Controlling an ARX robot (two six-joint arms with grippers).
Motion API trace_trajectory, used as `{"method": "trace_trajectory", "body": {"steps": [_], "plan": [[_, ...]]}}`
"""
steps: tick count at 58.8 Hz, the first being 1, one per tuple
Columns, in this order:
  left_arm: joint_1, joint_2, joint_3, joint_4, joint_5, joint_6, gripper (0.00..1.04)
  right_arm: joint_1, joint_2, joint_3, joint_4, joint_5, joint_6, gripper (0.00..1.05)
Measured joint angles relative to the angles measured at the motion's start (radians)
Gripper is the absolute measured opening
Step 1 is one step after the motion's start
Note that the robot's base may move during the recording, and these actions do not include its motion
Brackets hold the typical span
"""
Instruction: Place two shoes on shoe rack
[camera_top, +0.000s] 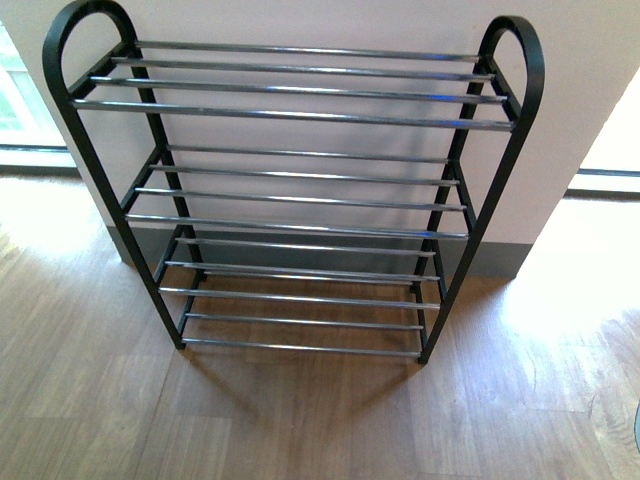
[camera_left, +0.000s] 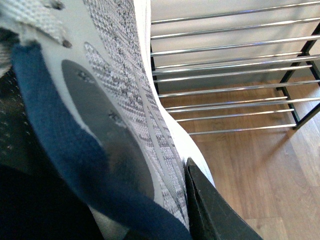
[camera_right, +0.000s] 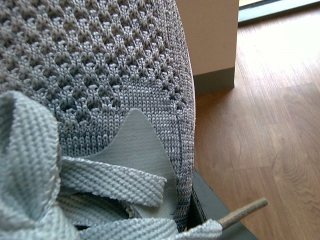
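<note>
Shoe rack (camera_top: 290, 113) stands on the wood floor (camera_top: 300, 430), back to the wall (camera_top: 300, 25), with nothing on any tier; neither arm shows in the front view. Left pincer (camera_left: 130, 200) holds a grey sneaker (camera_left: 115, 75) side-on. One black finger (camera_left: 210, 210) presses the white sole edge, the other is hidden behind the navy collar. The shoe hangs tilted, with the rack in sight beyond it. Right pincer (camera_right: 110, 210) holds the other sneaker (camera_right: 100, 65) near the laces (camera_right: 110, 180), with one finger (camera_right: 210, 205) showing beside the knit. I judge both grips closed tight, as each shoe looks carried clear of the floor. One shoe per arm probably lets both reach a tier together. Neither is placed yet.
</note>
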Motion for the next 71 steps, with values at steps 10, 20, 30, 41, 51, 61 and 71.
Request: {"method": "trace_trajectory", "body": {"steps": [10, 20, 30, 41, 51, 61, 71], "plan": [[0.000, 0.000, 0.000, 0.000, 0.000, 0.000, 0.02, 0.000, 0.000, 0.000, 0.000, -0.002, 0.000, 0.04], [0.000, 0.000, 0.000, 0.000, 0.000, 0.000, 0.02, 0.000, 0.000, 0.000, 0.000, -0.002, 0.000, 0.04], [0.000, 0.000, 0.000, 0.000, 0.000, 0.000, 0.02, 0.000, 0.000, 0.000, 0.000, -0.002, 0.000, 0.04], [0.000, 0.000, 0.000, 0.000, 0.000, 0.000, 0.02, 0.040, 0.027, -0.057, 0.356, 0.035, -0.040, 0.04], [0.000, 0.000, 0.000, 0.000, 0.000, 0.000, 0.02, 0.130, 0.023, 0.063, 0.249, 0.117, -0.056, 0.04], [0.000, 0.000, 0.000, 0.000, 0.000, 0.000, 0.02, 0.251, 0.091, 0.254, 0.100, 0.196, -0.092, 0.04], [0.000, 0.000, 0.000, 0.000, 0.000, 0.000, 0.02, 0.351, 0.176, 0.452, -0.032, 0.212, -0.103, 0.04]]}}
